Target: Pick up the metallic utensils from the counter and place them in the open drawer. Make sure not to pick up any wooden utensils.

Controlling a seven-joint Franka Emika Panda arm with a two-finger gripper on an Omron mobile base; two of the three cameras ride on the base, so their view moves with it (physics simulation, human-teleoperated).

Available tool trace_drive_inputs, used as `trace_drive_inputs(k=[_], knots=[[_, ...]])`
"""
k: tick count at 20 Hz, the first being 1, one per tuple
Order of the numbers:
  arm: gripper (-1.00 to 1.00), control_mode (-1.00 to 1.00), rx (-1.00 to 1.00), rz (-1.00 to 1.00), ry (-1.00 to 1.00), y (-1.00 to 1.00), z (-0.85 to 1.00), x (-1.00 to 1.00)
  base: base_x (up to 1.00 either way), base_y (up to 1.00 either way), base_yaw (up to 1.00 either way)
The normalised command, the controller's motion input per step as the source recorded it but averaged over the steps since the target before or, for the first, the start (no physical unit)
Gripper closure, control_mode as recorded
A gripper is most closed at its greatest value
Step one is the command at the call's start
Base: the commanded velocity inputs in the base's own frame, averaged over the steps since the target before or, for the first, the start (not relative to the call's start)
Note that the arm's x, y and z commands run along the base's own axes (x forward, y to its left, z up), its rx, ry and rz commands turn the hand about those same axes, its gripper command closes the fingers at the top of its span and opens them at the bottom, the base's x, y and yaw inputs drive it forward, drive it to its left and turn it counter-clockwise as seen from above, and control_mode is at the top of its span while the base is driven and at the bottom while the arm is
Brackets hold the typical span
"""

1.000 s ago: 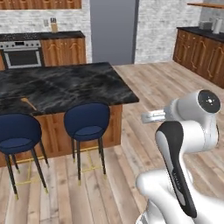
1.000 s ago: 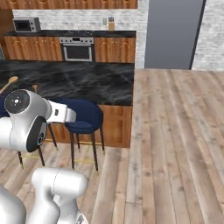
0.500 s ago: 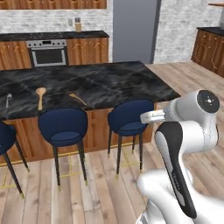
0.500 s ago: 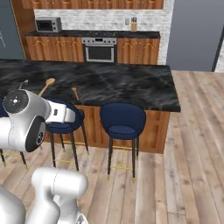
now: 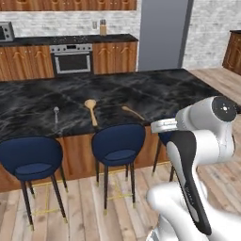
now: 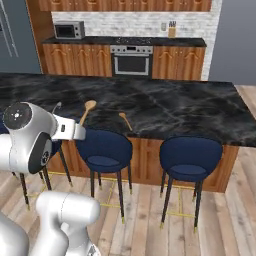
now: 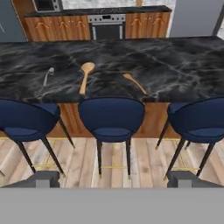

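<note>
Metal spoon (image 7: 47, 75): on the counter (image 7: 175, 78), ten o'clock of the middle stool (image 7: 111, 118), left of two wooden spoons (image 7: 85, 76), awaiting sorting. Gripper (image 7: 113, 181): spread wide, empty, well short of the counter.

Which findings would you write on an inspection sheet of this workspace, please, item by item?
Surface: black marble counter, veined, spoons lying near its front edge.
Job's things: one metal spoon lies flat, left of the wooden ones; long wooden spoon and slim wooden spoon lie apart from each other. No open drawer seen.
Clutter: nothing seen on the counter besides the spoons.
Pincer: pincer open, holding nothing, above the floor in front of the stools, short of the counter.
Cables: nothing seen.
Surroundings: blue stools along the counter front; oven, microwave and knife block at the back wall.
</note>
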Motion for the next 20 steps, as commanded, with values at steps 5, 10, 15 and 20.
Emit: trace_drive_inputs(k=[5,10,15,20], knots=[[-1.0,1.0,0.0,0.0,0.0,0.0,0.0,0.0,0.49,1.0,0.01],[-1.0,1.0,0.0,0.0,0.0,0.0,0.0,0.0,0.01,1.0,0.06],[-1.0,1.0,0.0,0.0,0.0,0.0,0.0,0.0,0.73,0.96,0.02],[-1.0,1.0,0.0,0.0,0.0,0.0,0.0,0.0,0.96,0.38,0.0]])
